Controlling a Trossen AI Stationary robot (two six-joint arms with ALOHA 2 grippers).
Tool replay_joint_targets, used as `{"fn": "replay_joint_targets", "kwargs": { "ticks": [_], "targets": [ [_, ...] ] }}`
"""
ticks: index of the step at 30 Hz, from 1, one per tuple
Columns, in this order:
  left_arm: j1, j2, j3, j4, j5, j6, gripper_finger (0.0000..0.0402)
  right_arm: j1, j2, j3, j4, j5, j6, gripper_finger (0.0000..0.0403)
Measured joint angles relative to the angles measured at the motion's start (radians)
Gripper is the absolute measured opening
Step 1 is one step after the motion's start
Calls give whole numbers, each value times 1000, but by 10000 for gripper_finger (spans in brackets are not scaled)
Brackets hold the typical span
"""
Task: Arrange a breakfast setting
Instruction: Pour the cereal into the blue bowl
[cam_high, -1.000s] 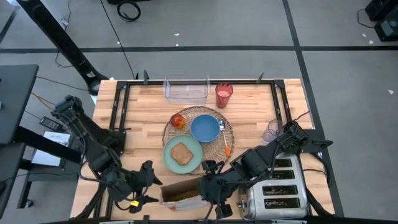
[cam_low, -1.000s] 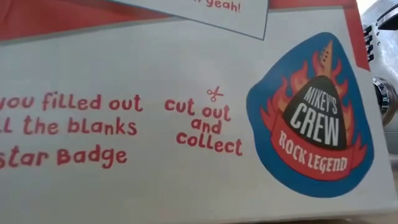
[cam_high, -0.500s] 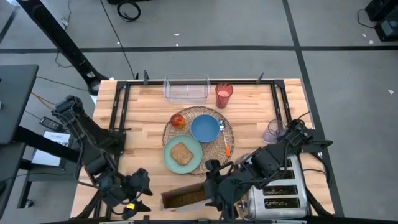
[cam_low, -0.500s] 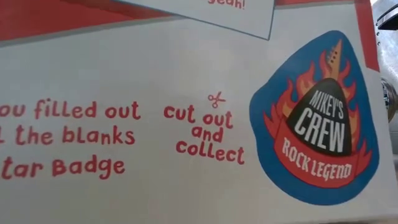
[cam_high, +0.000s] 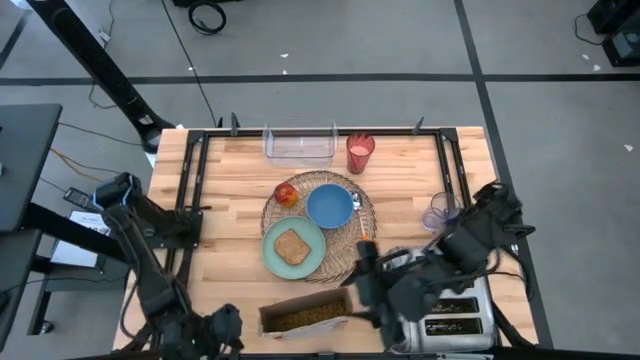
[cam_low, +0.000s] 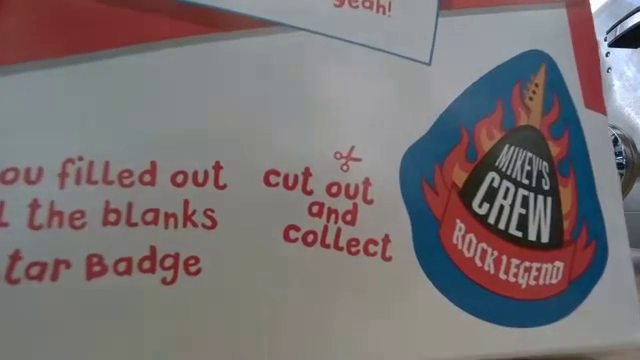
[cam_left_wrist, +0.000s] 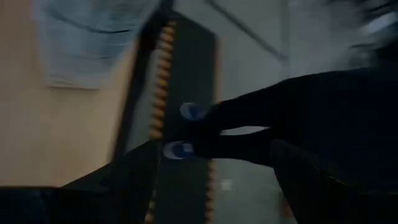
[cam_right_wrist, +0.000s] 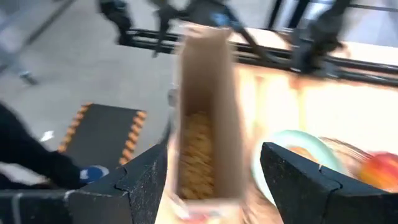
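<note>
An open cereal box (cam_high: 300, 317) stands on its base at the table's near edge, and its white printed back (cam_low: 300, 200) fills the low view. My right gripper (cam_right_wrist: 213, 152) is open just right of it, one finger on either side of the box's end without touching. My left gripper (cam_high: 224, 326) hangs open off the box's left end, near the front-left corner. On the wicker placemat (cam_high: 367, 218) are the green plate (cam_high: 272, 255) with toast (cam_high: 292, 246), the blue bowl (cam_high: 329, 206), the apple (cam_high: 286, 193) and the orange-handled utensil (cam_high: 365, 238). The red cup (cam_high: 360, 152) stands behind.
A chrome toaster (cam_high: 452, 312) stands at the front right under my right arm. A clear tub (cam_high: 298, 143) sits at the far edge and a small clear cup (cam_high: 435, 213) at the right. A person's legs and shoes (cam_left_wrist: 186, 130) show beyond the table's near edge.
My left gripper has gone from the box's left end toward the table's near left corner and has rolled. My right gripper has risen and drawn back toward the right, off the box's right end. The box has stayed upright, open top up, and stands alone.
</note>
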Motion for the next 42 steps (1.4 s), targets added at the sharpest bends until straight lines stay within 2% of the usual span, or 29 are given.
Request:
{"fn": "replay_joint_targets", "kwargs": {
  "ticks": [3,6,9,12,17,23,29,33,35,40,42],
  "targets": [
    [-1,44,33,-120,-86,3,308,27,-37,0,-86,110,72,263],
    [0,73,25,-138,-168,22,309,52,-58,1,-202,149,198,263],
    [13,101,5,-124,-184,29,309,64,-46,1,-329,77,341,266],
    [24,123,-12,-73,-183,40,309,65,-21,-12,-384,-8,418,276],
    [26,142,-12,-20,-197,111,309,66,34,-91,-341,-59,381,310],
    [32,163,-12,-42,-301,173,309,62,85,-276,-183,-117,360,348],
    [59,195,-12,-40,-336,239,309,54,85,-471,51,-126,350,361],
    [60,196,-12,-48,-341,240,309,45,85,-562,153,-81,350,362],
    [65,196,-12,-61,-346,238,309,40,85,-587,184,-69,359,362],
    [75,196,-12,-61,-346,213,309,46,77,-571,170,-141,409,362],
    [79,196,-12,-55,-354,211,309,62,61,-555,168,-120,412,362]
  ]
}}
